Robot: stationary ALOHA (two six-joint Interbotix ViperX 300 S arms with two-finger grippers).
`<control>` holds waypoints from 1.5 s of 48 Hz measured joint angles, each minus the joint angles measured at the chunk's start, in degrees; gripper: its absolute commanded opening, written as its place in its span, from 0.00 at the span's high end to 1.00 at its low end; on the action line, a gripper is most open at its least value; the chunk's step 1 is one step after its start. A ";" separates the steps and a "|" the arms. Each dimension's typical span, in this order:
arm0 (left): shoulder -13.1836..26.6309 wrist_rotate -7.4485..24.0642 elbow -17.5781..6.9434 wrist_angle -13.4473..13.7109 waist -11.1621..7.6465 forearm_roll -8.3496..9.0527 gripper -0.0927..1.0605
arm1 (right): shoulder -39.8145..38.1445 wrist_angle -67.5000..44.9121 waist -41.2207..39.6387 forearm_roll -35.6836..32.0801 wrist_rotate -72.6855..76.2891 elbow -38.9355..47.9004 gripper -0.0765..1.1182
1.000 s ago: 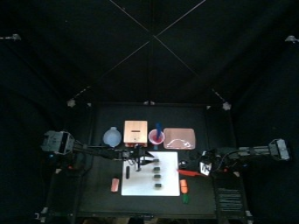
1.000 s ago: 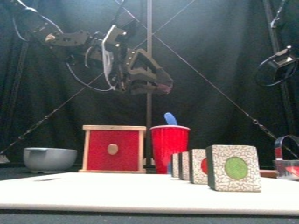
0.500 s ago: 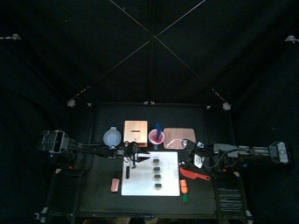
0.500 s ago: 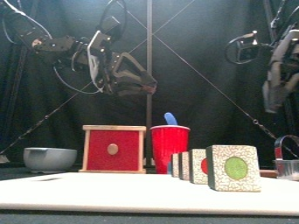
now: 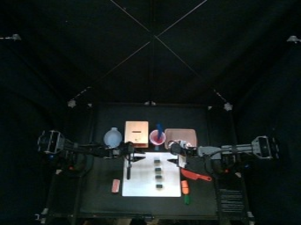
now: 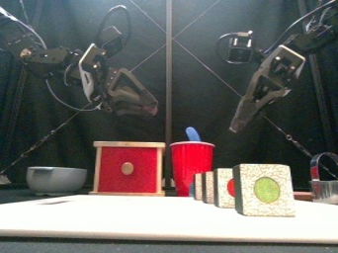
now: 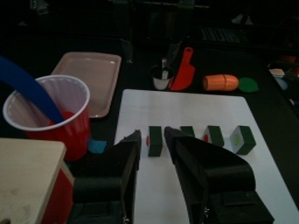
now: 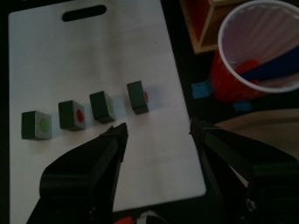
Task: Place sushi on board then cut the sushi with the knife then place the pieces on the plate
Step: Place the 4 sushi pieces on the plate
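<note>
Hovering over the white cutting board (image 8: 82,61), left gripper (image 7: 156,138) and right gripper (image 8: 158,131) both have jaws spread, empty. Four sushi pieces (image 8: 103,106) stand in one row on the board. Behind it: one wooden box (image 6: 128,168), one red cup (image 6: 192,168) holding one blue knife (image 6: 193,133), one pink tray (image 7: 87,74); right of it, one red knife (image 7: 184,68)

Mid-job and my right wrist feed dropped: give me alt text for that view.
The right gripper hangs open over the white cutting board, where four dark green sushi pieces sit in a spaced row ahead of its jaws. A red cup holding the blue knife stands just off the board's edge.
</note>
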 measured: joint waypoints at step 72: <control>-0.09 -0.18 1.76 0.09 0.70 -0.88 0.31 | 22.24 4.92 0.79 -0.18 0.09 -12.22 0.45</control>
